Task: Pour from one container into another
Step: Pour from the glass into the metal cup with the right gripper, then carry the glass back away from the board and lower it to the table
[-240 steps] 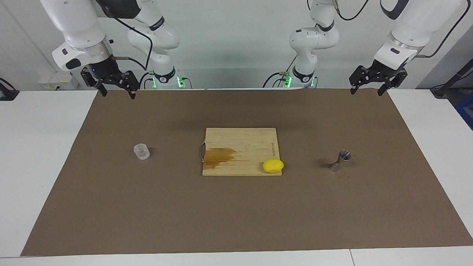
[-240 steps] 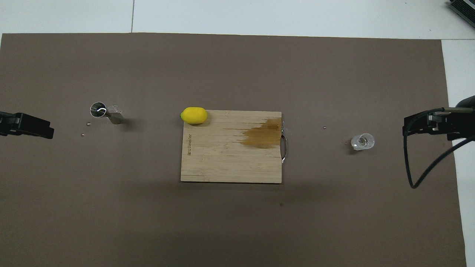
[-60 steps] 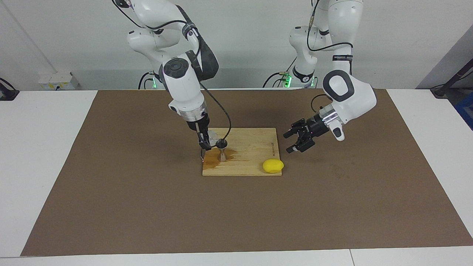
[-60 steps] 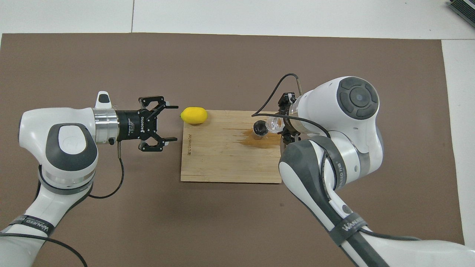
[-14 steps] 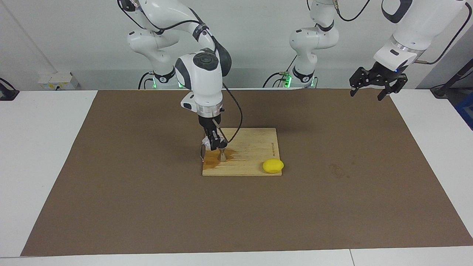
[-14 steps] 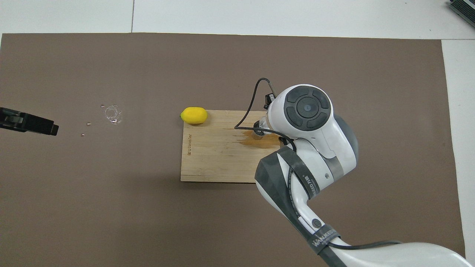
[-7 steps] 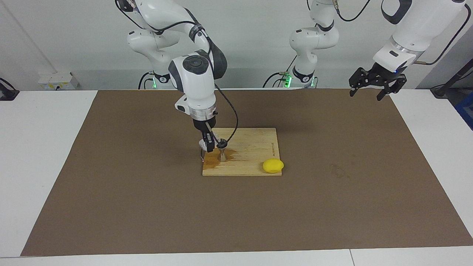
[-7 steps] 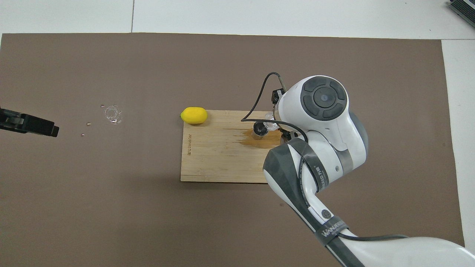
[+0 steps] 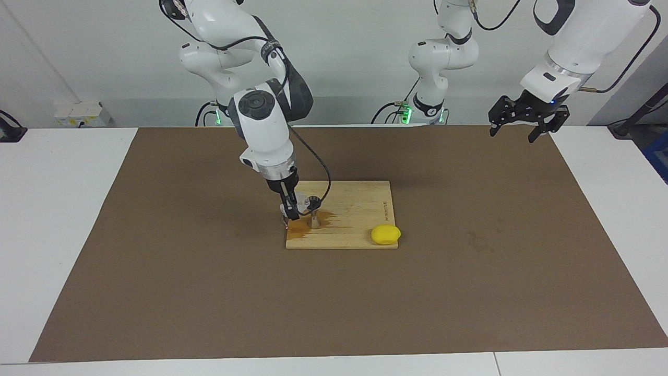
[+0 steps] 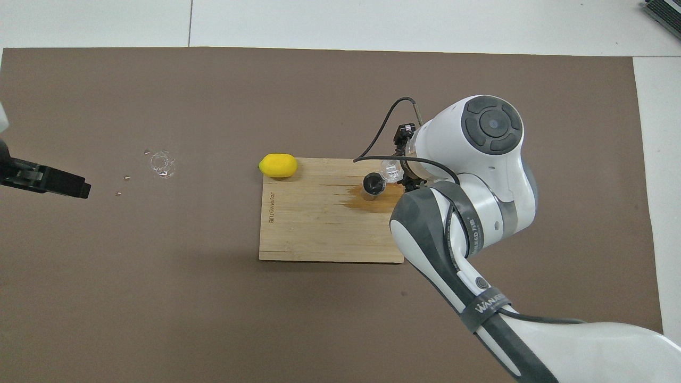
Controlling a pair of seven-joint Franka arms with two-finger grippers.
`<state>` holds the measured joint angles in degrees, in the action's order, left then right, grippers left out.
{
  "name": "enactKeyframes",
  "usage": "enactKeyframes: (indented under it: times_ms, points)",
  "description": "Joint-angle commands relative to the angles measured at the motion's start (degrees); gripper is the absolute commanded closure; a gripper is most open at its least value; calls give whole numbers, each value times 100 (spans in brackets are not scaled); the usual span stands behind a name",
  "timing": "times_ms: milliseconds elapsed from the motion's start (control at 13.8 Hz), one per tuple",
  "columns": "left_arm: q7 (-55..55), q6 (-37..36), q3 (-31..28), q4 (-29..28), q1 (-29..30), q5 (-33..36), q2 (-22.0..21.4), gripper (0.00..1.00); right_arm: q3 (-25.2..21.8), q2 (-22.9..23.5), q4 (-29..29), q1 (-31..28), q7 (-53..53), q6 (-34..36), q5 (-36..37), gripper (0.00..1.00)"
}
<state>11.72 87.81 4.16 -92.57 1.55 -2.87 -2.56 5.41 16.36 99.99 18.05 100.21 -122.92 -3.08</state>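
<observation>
The steel jigger [image 9: 314,213] stands upright on the wooden cutting board [image 9: 360,206], at the edge of a brown wet stain. My right gripper [image 9: 293,208] is shut on the clear glass tumbler [image 9: 299,200] and holds it just above the board, right beside the jigger's top rim. In the overhead view the glass [image 10: 390,170] shows next to the jigger's dark mouth [image 10: 373,184], and my right arm hides most of that gripper. My left gripper [image 9: 514,130] is open and empty, raised over the mat's edge at the left arm's end.
A yellow lemon [image 9: 385,234] lies at the board's corner, farther from the robots than the jigger. The wet stain [image 10: 382,199] spreads around the jigger's foot. A wet ring and drops [image 10: 162,162] mark the brown mat toward the left arm's end.
My right arm's wrist has swung toward the right arm's end of the table, and the glass has shifted a little with it beside the jigger. My left gripper has barely moved.
</observation>
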Motion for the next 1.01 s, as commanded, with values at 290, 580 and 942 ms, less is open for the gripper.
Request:
enactKeyframes:
  times_ms: [290, 580, 942]
  points:
    - [-65, -36, -73, -147, -32, 84, -157, 0, 57, -36, 188, -267, -518, -162, -621, 100]
    - [-65, -36, -73, -147, -32, 84, -157, 0, 57, -80, 371, -828, -984, -83, -1597, 100]
    - [-65, -36, -73, -147, -32, 84, -157, 0, 57, -317, 1065, -1838, -2442, -74, -3205, 100]
